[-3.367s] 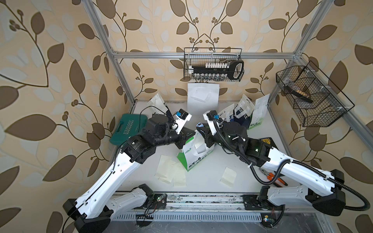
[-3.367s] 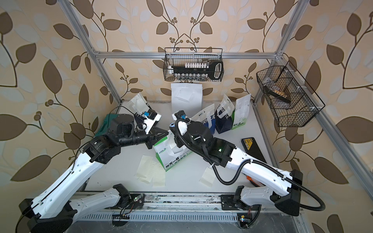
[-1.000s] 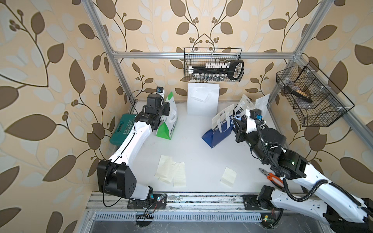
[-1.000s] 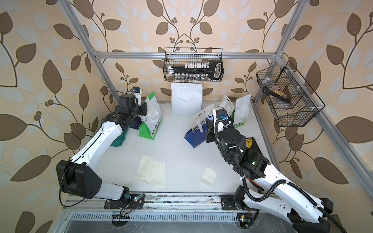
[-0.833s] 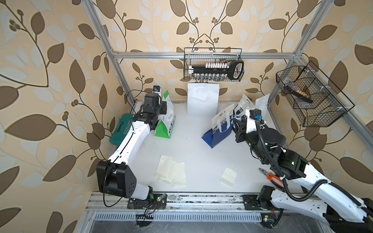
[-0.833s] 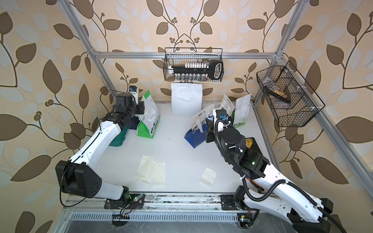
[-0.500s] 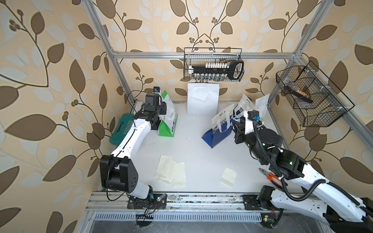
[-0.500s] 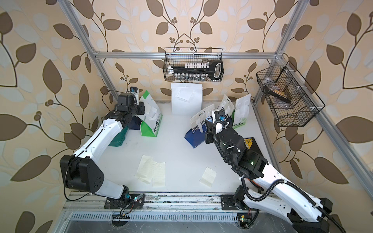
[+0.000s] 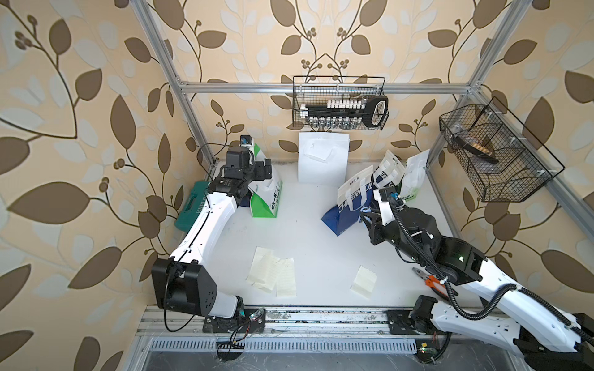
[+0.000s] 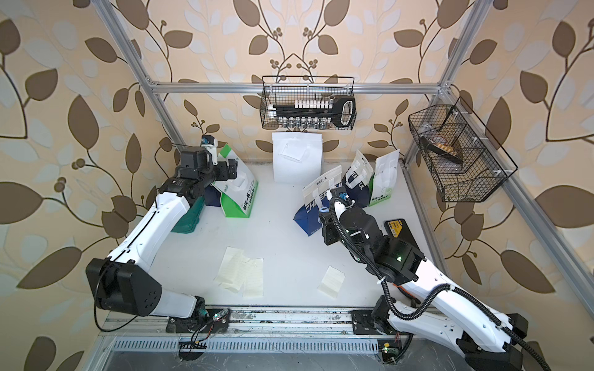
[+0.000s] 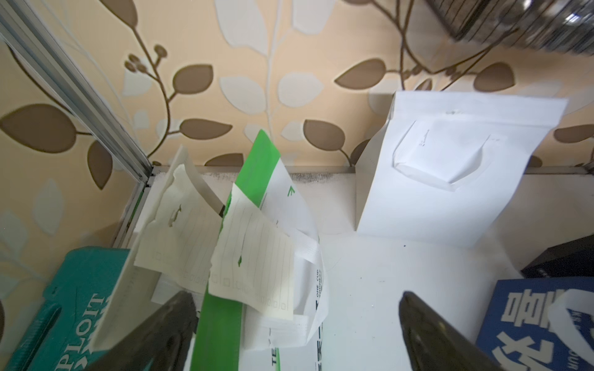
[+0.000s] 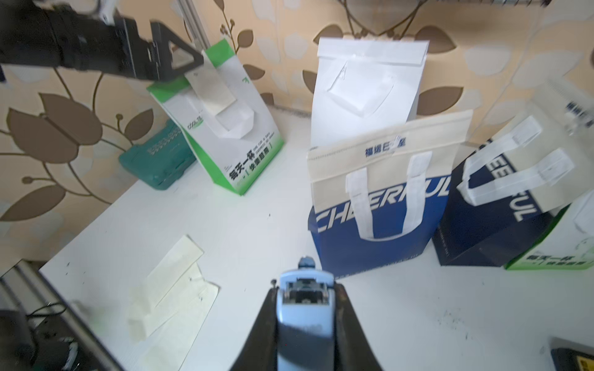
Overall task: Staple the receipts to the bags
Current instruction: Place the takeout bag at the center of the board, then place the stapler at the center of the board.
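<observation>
A green-and-white bag stands at the back left with a receipt fixed near its top. My left gripper is open. Its jaws stand wide apart over the bag's top edge, which lies close to one finger. Behind it another bag carries a receipt. My right gripper is shut on the light-blue stapler, just in front of the blue-and-white bag. Loose receipts lie near the front.
A plain white bag leans on the back wall. A navy bag and a green-and-white bag stand at the back right. A teal tool case is left. A black-and-yellow device and wire baskets are there too.
My left gripper has opened and let go of the green-and-white bag, which now stands at the back left. The right arm, still holding the stapler, has moved to the right and slightly down.
</observation>
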